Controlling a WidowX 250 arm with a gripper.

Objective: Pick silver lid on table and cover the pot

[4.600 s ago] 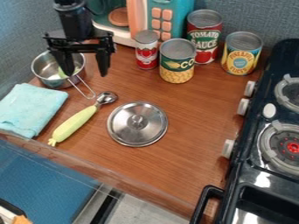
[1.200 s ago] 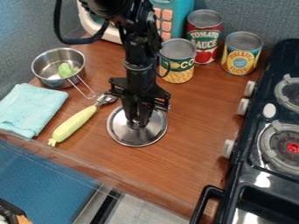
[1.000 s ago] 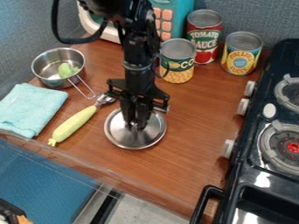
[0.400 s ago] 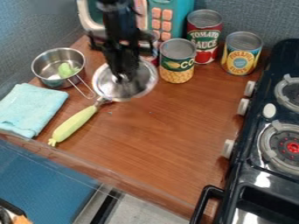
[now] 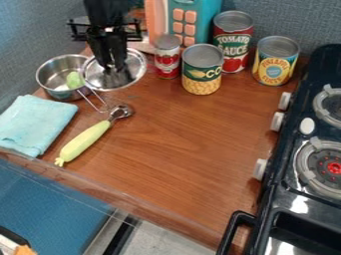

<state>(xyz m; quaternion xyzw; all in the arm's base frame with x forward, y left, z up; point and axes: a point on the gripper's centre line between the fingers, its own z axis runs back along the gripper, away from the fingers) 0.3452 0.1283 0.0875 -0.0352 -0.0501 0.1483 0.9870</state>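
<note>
Brown wood tops the bench (image 5: 186, 164), with a blue mat (image 5: 47, 204) at the near left and a black stove (image 5: 283, 199) at the right. A spoon (image 5: 86, 141) with a fat yellow grip lies on the wood, and next to it is a folded cloth (image 5: 33, 124). These are out of the way, so leave them be.

A bit farther off sits the pot (image 5: 48, 74), upright, with a green thing (image 5: 75, 79) inside. Its thin handle (image 5: 90, 101) points to the near right.

The lid (image 5: 114, 79) is up in the air, just to the right of the pot, and in the view its edge hides some of the rim. The fingers (image 5: 118, 50) are closed and grip it near its middle, from above.

The job now looks like bringing the lid over the pot. It should go left, held high enough to pass over the rim and handle. Get the two round edges to match first, then go down slowly and keep it flat. If it comes in too far right, it could sit on the handle and tip. A hard push could make the pot slide. Let go only when it sits flat, then lift straight up.

Farther back are four cans (image 5: 202, 69) and a toy oven (image 5: 206, 15), so swing away from them.
</note>
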